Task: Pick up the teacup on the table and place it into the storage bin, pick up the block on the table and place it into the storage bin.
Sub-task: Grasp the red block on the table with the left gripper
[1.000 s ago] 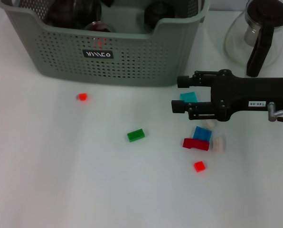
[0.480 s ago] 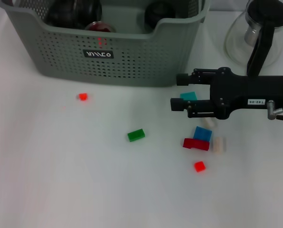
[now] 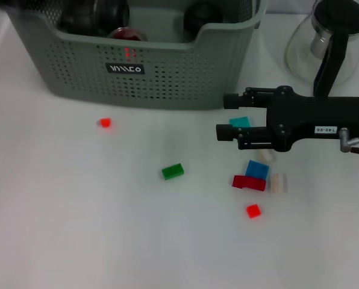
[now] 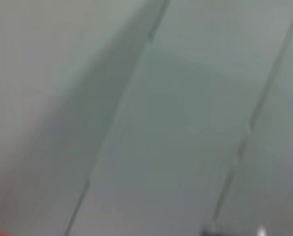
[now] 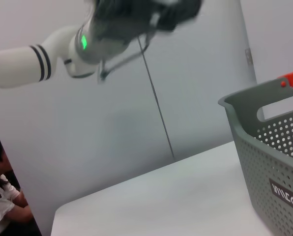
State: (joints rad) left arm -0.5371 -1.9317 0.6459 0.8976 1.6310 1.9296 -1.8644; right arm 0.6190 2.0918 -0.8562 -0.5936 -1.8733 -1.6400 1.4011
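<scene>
1. The right gripper [image 3: 223, 117] reaches in from 3 o'clock, well above the white table [image 3: 107, 229], jaws spread wide with a teal block [image 3: 240, 122] lying beneath them.
2. Just toward 6 o'clock of it sit a blue block [image 3: 258, 169], a dark red block [image 3: 248, 182] and a cream block [image 3: 279, 183]; a green block [image 3: 173, 171] lies near the centre.
3. The storage bin [image 3: 167, 78] stands at 12 o'clock, dark teacups [image 3: 200, 15] inside.
4. The glass teapot [image 3: 327, 42] stands at 2 o'clock.
5. The left gripper [image 5: 151, 10] hangs raised near the bin; I cannot tell its fingers' state.
</scene>
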